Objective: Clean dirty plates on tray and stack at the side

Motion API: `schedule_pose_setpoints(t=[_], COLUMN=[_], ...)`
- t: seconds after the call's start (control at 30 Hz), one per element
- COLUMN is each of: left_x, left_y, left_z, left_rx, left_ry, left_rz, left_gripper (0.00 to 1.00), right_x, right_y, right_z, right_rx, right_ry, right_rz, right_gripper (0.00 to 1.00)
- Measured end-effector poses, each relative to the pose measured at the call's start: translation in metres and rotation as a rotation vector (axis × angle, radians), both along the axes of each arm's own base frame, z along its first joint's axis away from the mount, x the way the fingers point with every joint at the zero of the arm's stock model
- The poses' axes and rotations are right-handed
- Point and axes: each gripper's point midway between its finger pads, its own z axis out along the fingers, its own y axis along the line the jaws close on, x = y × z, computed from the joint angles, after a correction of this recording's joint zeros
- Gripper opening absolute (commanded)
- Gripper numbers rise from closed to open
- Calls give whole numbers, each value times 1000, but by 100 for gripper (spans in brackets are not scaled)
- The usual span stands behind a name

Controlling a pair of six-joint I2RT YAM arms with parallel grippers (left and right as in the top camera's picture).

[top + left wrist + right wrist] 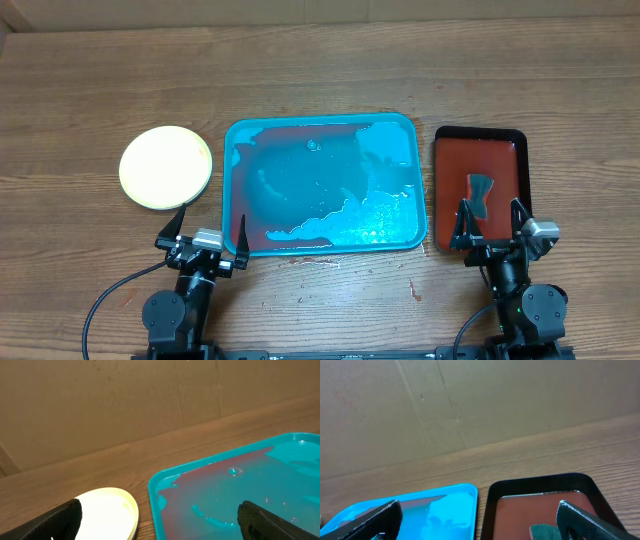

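plates point(165, 167) beside tray point(390, 150), tray smeared red

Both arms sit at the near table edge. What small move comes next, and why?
Probably none beyond leaving both arms parked. The tray carries only reddish smears and no plate. The plates sit on the table to its left, apparently stacked. The left tool and right tool are open and empty. The job looks finished.
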Motion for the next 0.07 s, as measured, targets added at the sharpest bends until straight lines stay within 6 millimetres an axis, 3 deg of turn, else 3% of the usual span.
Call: schedule_pose_setpoints(t=[0.07], left_x=[0], left_y=[0], left_z=[0], left_rx=[0], left_ry=[0], left_rz=[0], left_gripper=[100], right_x=[0], right_y=[0], right_z=[0], right_rx=[0], right_ry=[-1], right_rz=[0], right_gripper=[100])
